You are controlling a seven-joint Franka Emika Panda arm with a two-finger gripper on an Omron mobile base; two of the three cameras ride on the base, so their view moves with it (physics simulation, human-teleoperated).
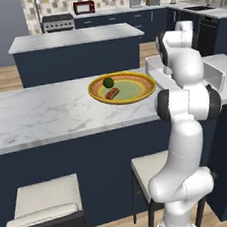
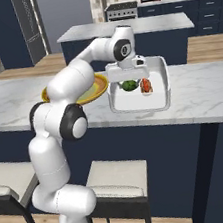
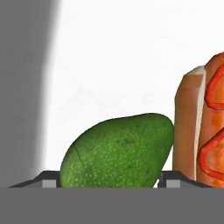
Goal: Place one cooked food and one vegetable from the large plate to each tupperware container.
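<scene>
The large plate (image 1: 141, 84) with its yellow-orange rim lies on the marble counter and holds a round green vegetable (image 1: 108, 82) and a hot dog (image 1: 112, 93). Part of the plate (image 2: 99, 91) also peeks out behind my arm. To its right sits one white tupperware container (image 2: 163, 88), and its wall (image 1: 216, 77) rises behind my arm. Inside it lie a green avocado (image 2: 129, 85) and a hot dog (image 2: 146, 85). My gripper (image 2: 128, 79) reaches down into this container. It is open, and its fingertips (image 3: 49, 178) straddle the avocado (image 3: 118, 151), with the hot dog (image 3: 205, 127) just beside. The second container is hidden.
The counter (image 1: 36, 113) runs left to right in front of me, with two stools (image 1: 42, 200) tucked under its near edge. A second island (image 1: 73, 38) stands behind it. The stove and microwave line the back wall.
</scene>
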